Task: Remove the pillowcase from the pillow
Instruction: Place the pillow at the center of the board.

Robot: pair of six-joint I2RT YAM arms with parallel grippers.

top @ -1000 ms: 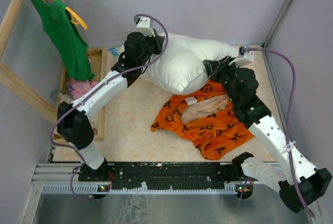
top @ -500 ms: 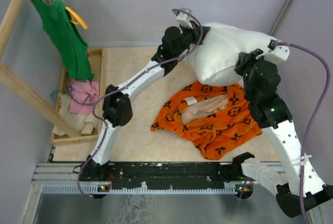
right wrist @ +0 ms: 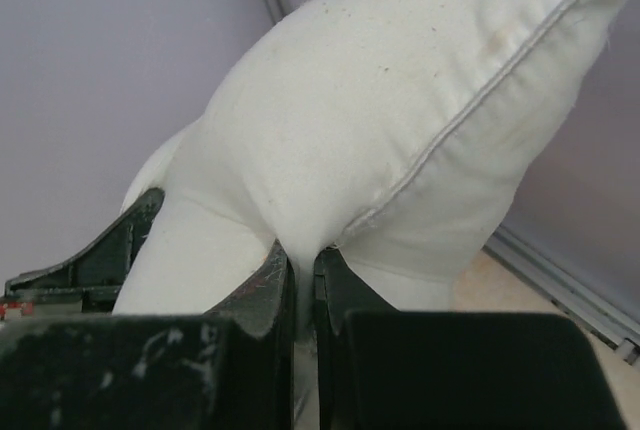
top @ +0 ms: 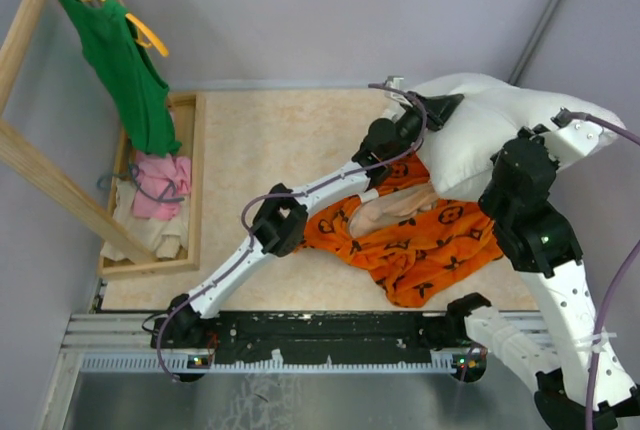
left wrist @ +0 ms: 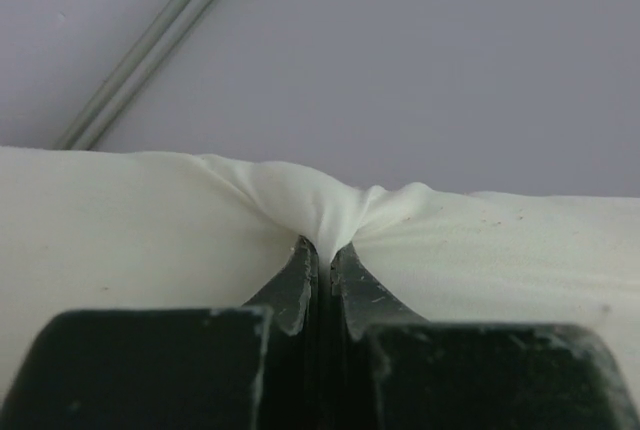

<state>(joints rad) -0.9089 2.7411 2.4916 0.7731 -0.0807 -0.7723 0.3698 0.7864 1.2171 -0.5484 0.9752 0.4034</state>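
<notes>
pillow pinched in L tool, R tool

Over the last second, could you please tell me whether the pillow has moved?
Yes. The pillow has shifted rightward in the top view, farther from the hanging green tank top.

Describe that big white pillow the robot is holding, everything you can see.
The pillow is plump, plain white cloth with a piped seam along its edge and faint specks. It is bare, out of the orange pillowcase, at the far right corner of the table. The left hand and right hand each pinch a fold of its fabric. Whether it touches the pillowcase is unclear.
</notes>
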